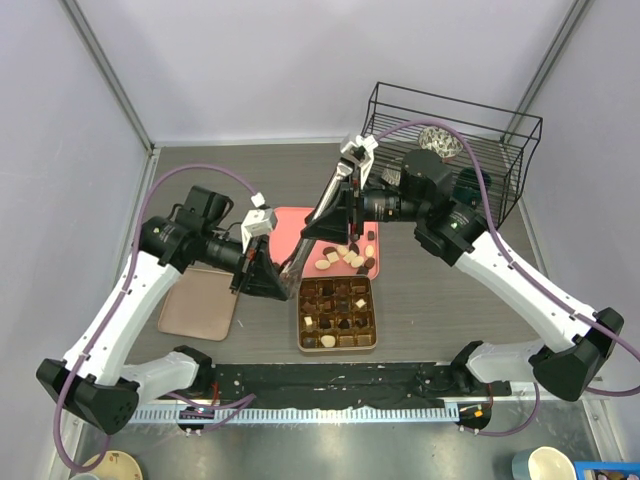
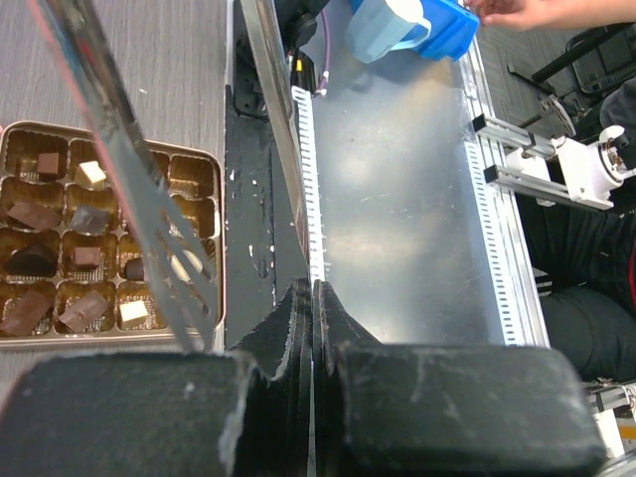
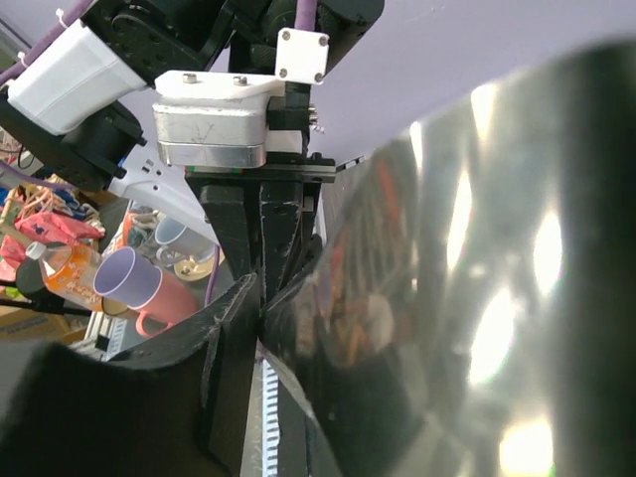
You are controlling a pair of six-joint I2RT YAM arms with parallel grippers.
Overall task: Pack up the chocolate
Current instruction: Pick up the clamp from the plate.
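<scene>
Loose chocolates (image 1: 347,257), cream and brown, lie on the near end of a flat pink tray (image 1: 290,222). Below it a gold-brown gridded box (image 1: 337,343) holds several more chocolates (image 2: 79,256); the box also shows in the left wrist view (image 2: 217,199). Both grippers are at long metal tongs (image 1: 346,180) slanting over the tray. My right gripper (image 1: 320,228) is closing around their middle, whose shiny blade (image 3: 477,298) fills the right wrist view. My left gripper (image 1: 282,282) is shut on one thin arm near the lower end (image 2: 283,149). The slotted tip (image 2: 164,248) hangs over the box.
A flat brown lid (image 1: 198,300) lies left of the box. A black wire basket (image 1: 450,125) stands at the back right. A black mat (image 1: 330,385) runs along the front edge. A blue jug (image 2: 397,25) stands beyond the table's edge.
</scene>
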